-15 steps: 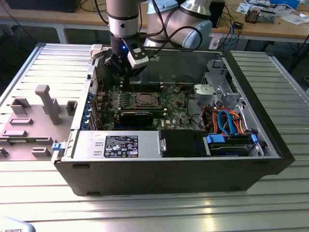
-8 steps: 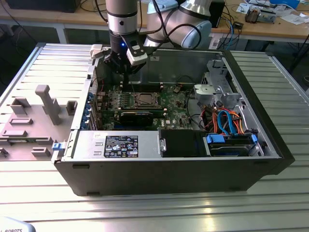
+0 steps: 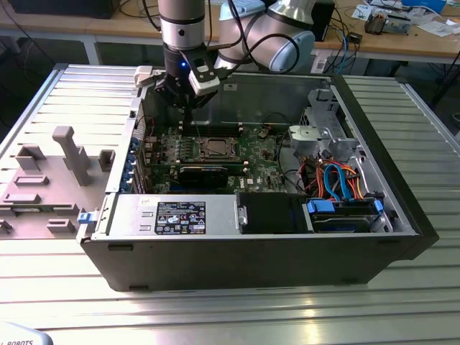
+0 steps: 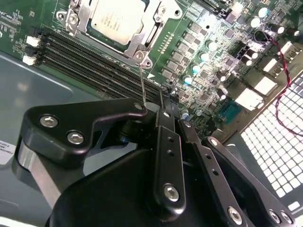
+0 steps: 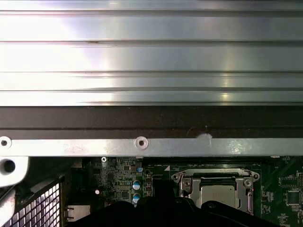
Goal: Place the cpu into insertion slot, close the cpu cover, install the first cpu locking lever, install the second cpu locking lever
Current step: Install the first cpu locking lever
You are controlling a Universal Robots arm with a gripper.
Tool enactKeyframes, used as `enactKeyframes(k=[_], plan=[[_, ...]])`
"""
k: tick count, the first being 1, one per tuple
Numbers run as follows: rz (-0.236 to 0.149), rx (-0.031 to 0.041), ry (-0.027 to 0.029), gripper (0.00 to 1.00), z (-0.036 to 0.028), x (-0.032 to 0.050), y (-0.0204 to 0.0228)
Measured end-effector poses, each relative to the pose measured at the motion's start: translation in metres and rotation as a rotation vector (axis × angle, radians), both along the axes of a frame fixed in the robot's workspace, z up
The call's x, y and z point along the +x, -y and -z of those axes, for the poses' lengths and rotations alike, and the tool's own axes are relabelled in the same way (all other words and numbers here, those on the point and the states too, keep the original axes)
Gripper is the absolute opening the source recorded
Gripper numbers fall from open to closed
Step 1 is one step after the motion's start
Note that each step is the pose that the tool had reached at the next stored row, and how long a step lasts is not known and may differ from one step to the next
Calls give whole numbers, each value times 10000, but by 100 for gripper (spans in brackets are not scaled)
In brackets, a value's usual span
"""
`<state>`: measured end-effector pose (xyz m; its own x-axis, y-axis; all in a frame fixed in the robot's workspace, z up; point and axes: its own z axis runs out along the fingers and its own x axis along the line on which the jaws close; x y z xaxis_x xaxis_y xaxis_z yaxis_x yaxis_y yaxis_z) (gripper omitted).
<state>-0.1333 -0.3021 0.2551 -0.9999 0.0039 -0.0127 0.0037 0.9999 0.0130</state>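
The cpu [image 4: 116,16], with its silvery square top, lies in the insertion slot [image 4: 71,18] on the green board. The cpu cover [image 4: 144,37] is folded down around it as a silver frame. From the socket's corner a thin wire locking lever [image 4: 142,80] stands up, and its end meets the side of my black gripper [image 4: 166,105]. The fingers are shut together; the wire is not pinched between them. In the exterior view the gripper [image 3: 188,126] hangs inside the case by the rear wall, just behind and to the left of the cpu [image 3: 214,149]. The first wrist view shows the cover [image 5: 189,187] over the cpu [image 5: 218,195].
The open computer case [image 3: 237,248] lies on a ribbed metal table [image 3: 65,93]. Memory slots [image 4: 90,59] run beside the socket. A drive cage [image 3: 323,136] and orange and blue cables [image 3: 341,180] fill the case's right side. A grey fixture block [image 3: 68,154] stands on the exterior view's left.
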Motion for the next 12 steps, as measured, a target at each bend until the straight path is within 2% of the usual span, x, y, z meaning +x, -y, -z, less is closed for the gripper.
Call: enactKeyframes(k=[12], plan=[[-1, 0, -1, 11, 0, 59, 0]])
